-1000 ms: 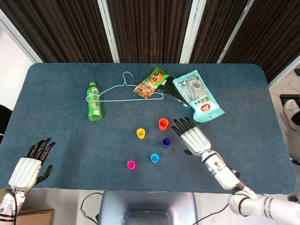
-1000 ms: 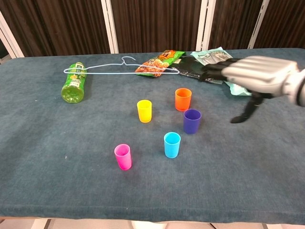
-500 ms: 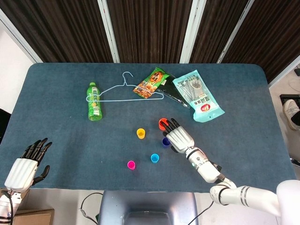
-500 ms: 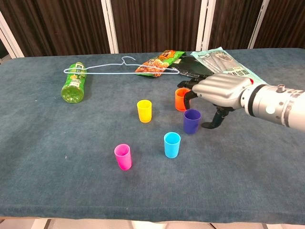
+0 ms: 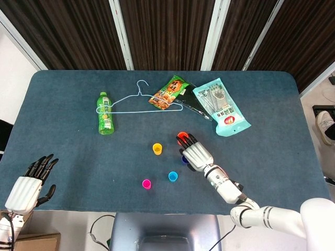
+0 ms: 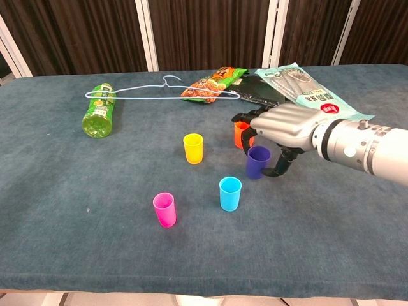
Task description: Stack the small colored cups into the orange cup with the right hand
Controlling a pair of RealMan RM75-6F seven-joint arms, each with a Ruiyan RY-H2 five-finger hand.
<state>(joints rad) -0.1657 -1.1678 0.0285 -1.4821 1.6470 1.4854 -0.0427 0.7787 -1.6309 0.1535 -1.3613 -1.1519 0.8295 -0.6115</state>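
Observation:
My right hand (image 5: 194, 154) (image 6: 284, 127) is down around the purple cup (image 6: 257, 161), fingers spread and reaching above the orange cup (image 5: 181, 137) (image 6: 240, 134). Its thumb curls down beside the purple cup's right side. Both cups stand upright on the table; the head view hides most of the purple one under the hand. A yellow cup (image 5: 157, 149) (image 6: 193, 148) stands left of them, with a blue cup (image 5: 172, 176) (image 6: 230, 193) and a pink cup (image 5: 146, 183) (image 6: 164, 209) nearer the front. My left hand (image 5: 29, 183) hangs open off the table's front left corner.
At the back of the blue table lie a green bottle (image 5: 104, 113) (image 6: 99, 111), a wire hanger (image 5: 137, 99), an orange snack bag (image 5: 168, 92) (image 6: 210, 85) and a teal packet (image 5: 221, 106) (image 6: 305, 89).
My right hand has moved left and down from beside the cups to around the purple cup, its thumb closing toward the purple cup. The left hand barely moved. No cup moved.

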